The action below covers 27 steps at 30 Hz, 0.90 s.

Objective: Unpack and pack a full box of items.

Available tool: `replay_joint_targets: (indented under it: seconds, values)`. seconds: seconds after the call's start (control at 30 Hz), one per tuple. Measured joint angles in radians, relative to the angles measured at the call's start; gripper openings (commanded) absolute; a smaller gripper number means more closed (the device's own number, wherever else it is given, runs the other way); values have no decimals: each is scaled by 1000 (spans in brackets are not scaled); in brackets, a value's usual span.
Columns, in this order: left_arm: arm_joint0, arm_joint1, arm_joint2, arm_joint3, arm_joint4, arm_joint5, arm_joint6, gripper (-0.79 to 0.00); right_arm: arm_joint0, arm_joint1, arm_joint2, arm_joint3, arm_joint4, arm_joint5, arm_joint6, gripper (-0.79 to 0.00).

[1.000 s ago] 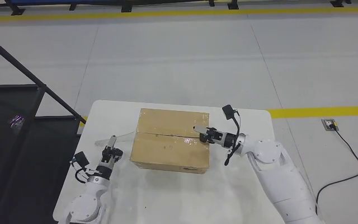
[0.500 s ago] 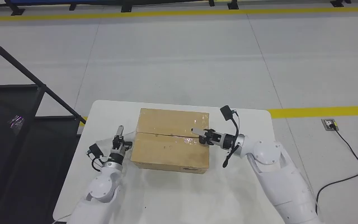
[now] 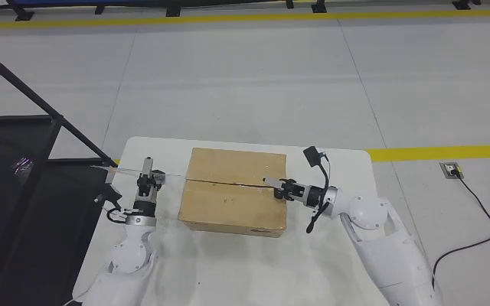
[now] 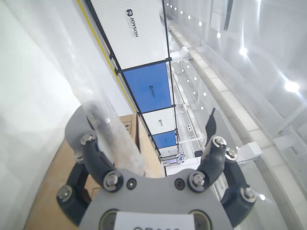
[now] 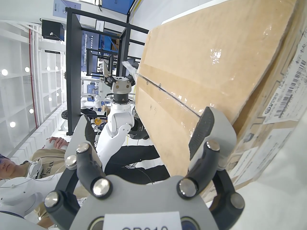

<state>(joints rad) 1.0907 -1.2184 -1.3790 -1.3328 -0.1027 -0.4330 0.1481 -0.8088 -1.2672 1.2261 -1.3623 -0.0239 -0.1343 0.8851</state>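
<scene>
A closed brown cardboard box (image 3: 233,191) lies mid-table, its top flaps meeting at a shiny taped seam (image 3: 237,183). By the box's left end, my left gripper (image 3: 145,178) stands open. A clear strip of tape (image 3: 122,174) clings to one of its fingers (image 4: 92,123) and runs past the box (image 4: 134,125). My right gripper (image 3: 270,186) is open at the right end of the seam. One finger (image 5: 203,130) lies against the box top (image 5: 203,60) by the seam (image 5: 168,92). The left gripper (image 5: 118,82) shows beyond the box's far end.
The white table (image 3: 337,252) has bare surface in front of the box and on both sides. A black metal frame (image 3: 46,145) stands just off the table's left edge. A yellow floor line (image 3: 429,153) runs to the right.
My left gripper has moved away from the box's front left corner toward the far left, drawing the clear strip out sideways. My right gripper has hardly moved.
</scene>
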Motion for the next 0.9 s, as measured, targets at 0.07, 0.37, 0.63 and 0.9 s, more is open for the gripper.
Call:
replay_joint_targets:
  seconds: [0.07,0.37,0.63,0.9]
  values:
    - [19,2,-12,-53,28,15,1,0,0,1,1,6,4,-7,-4,0]
    - [68,6,-42,-229,90,106,-76,0,-10,9,13,22,25,-40,-4,0]
    - [58,-1,-2,-289,174,156,-101,0,-25,17,27,28,42,-67,-1,0]
    - [33,-11,55,-298,236,186,-138,0,-39,24,40,20,66,-101,-9,0]
